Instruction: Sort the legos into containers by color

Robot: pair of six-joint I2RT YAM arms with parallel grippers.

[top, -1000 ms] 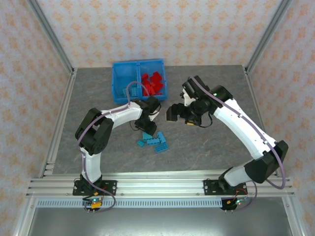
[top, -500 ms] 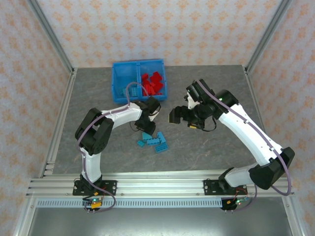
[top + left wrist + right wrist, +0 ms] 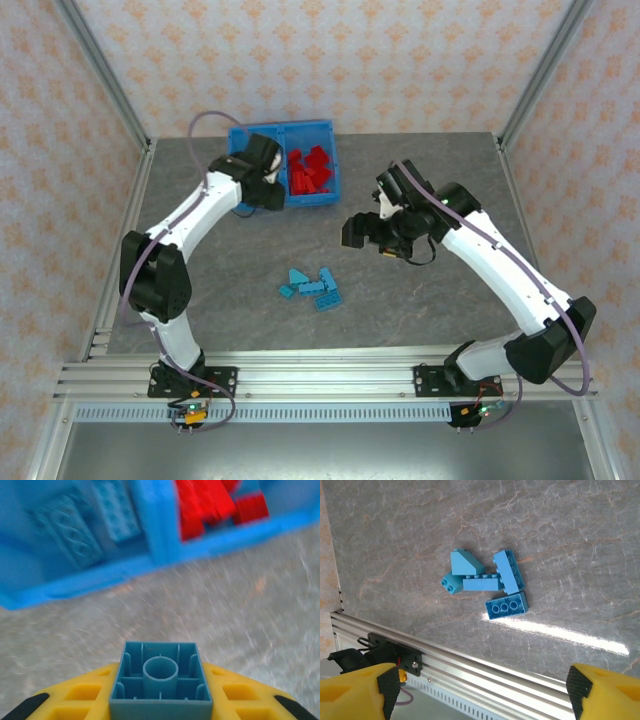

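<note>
Gripping a light blue brick [image 3: 160, 677] between its yellow fingers [image 3: 85, 695], the left gripper [image 3: 266, 192] hangs at the near wall of the blue bin [image 3: 283, 127]. The brick shows its hollow underside to the wrist camera and sits just short of the bin, roughly in line with the central wall [image 3: 157, 525], over bare grey table [image 3: 420, 170]. The bin's left compartment [image 3: 30, 555] holds at least two light blue bricks [image 3: 65, 527] lying studs up. The right compartment [image 3: 325, 195] holds a heap of red bricks [image 3: 310, 170].

Well to the near side of the bin, five loose light blue bricks [image 3: 312, 285] lie in a tight cluster on the table, several of them touching. The right gripper [image 3: 352, 232] hovers off the bin's near right corner, between the bin and that cluster but further right. Its jaws are spread wide with nothing between them. Its wrist camera looks down on the cluster, with the metal rail [image 3: 470, 667] beyond it.
</note>
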